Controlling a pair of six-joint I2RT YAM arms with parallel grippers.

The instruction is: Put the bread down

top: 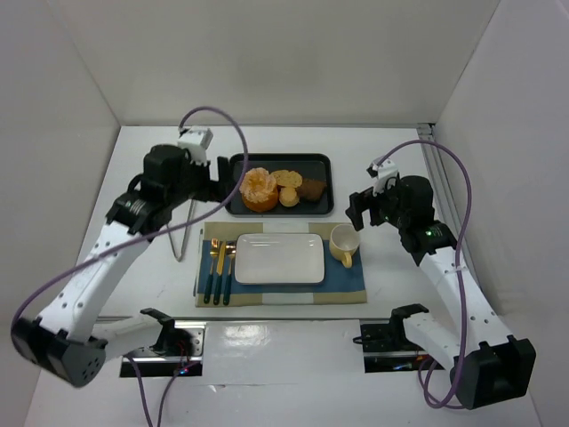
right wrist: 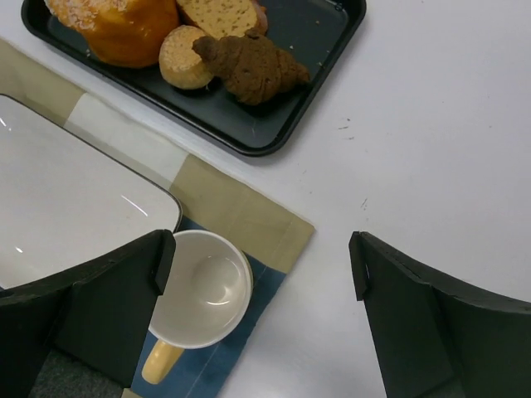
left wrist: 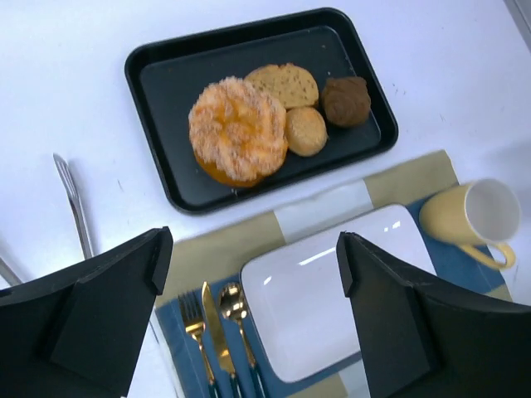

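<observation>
Black jaws of the left gripper [left wrist: 249, 257] are standing wide apart at the bottom of its frame, holding nothing; the right gripper [right wrist: 261, 257] is gaping equally, empty. The bread [left wrist: 346, 99] is lying at the right end of the black tray [left wrist: 170, 99], in the upper middle, just beside the pale slice [left wrist: 286, 83].

Sm dk-brown bread [right wrist: 253, 68] chunk lying on tray [right wrist: 323, 33], rt end.
</observation>
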